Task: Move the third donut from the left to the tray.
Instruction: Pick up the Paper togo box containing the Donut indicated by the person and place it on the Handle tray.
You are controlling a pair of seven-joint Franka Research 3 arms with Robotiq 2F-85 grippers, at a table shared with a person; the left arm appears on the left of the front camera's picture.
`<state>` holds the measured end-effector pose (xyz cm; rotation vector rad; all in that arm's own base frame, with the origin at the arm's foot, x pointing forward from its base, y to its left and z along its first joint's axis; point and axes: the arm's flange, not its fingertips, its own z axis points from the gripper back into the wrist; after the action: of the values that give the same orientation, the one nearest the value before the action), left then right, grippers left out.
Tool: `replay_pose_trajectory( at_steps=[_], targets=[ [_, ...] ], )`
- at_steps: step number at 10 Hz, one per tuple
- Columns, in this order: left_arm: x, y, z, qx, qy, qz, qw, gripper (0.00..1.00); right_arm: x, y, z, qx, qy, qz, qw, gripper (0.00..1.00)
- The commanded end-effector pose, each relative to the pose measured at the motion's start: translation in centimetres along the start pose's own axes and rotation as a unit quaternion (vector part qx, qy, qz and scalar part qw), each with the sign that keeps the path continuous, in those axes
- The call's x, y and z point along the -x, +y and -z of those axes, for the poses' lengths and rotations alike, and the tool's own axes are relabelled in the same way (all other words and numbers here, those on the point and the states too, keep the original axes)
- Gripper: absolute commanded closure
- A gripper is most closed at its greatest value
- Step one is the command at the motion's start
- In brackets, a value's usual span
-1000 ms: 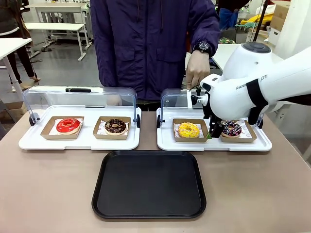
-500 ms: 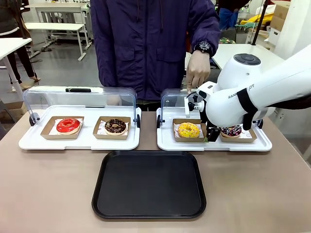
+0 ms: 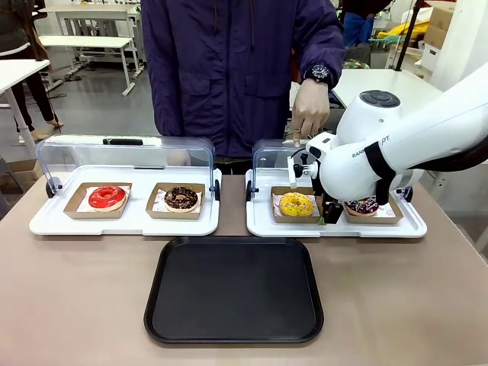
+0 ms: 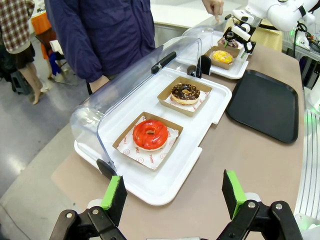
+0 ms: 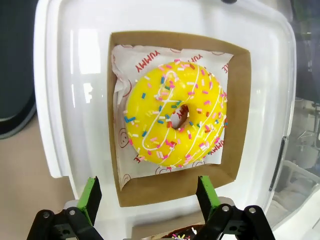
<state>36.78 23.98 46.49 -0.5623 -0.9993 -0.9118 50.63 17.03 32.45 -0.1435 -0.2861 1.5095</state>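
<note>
Red donut [image 3: 107, 197] is sitting in a brown holder at the left of the left white display tray [image 3: 46, 223], with a chocolate donut [image 3: 181, 198] in its own holder just beside it to the right; the clear lid [image 3: 126, 156] of that display tray is standing raised behind both. Left gripper [image 4: 173, 195] is hovering near the table edge before this display tray, its green-padded fingers [image 4: 114, 194] spread wide and gripping nothing. Black tray [image 3: 233, 289] is lying on the table at centre, near the front edges of both display trays, bare. Yellow donut [image 3: 296, 204], the third from the left, is resting in its brown holder [image 3: 277, 216] on printed paper at the left of the right display tray [image 3: 259, 226]. Right gripper [image 5: 148, 196] is hanging just over the right side of that holder, its fingers [image 5: 90, 194] spread wide to either side of the holder's edge, pinching nothing. Sprinkled chocolate donut [image 3: 366, 205] is sitting at the right of the same display tray, partly hidden by the right arm. A person's hand [image 3: 310, 118] is holding up that display tray's lid from behind.
</note>
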Motion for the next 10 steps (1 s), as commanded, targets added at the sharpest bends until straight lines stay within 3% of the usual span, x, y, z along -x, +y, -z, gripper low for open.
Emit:
replay_pose_trajectory(
  at_steps=[1,7,8,9,10],
  targets=[
    [-0.1,-0.1,-0.1,0.004,0.001,0.005,1.000,0.00,-0.2,-0.6,0.6,0.009,0.009,0.008,1.000,0.00],
    [-0.1,-0.1,-0.1,0.004,0.001,0.005,1.000,0.00,-0.1,-0.8,1.9,-0.007,-0.004,0.011,1.000,0.00],
    [-0.1,-0.1,-0.1,0.004,0.001,0.005,1.000,0.00,0.0,-0.9,2.0,-0.010,-0.010,0.016,1.000,0.60],
    [-0.1,-0.1,-0.1,0.004,0.001,0.005,1.000,0.00,-0.1,-0.9,2.1,-0.014,-0.009,0.016,1.000,0.60],
    [-0.1,-0.1,-0.1,0.004,0.001,0.005,1.000,0.00,0.0,-1.1,2.3,-0.017,-0.007,0.019,1.000,1.00]
  ],
)
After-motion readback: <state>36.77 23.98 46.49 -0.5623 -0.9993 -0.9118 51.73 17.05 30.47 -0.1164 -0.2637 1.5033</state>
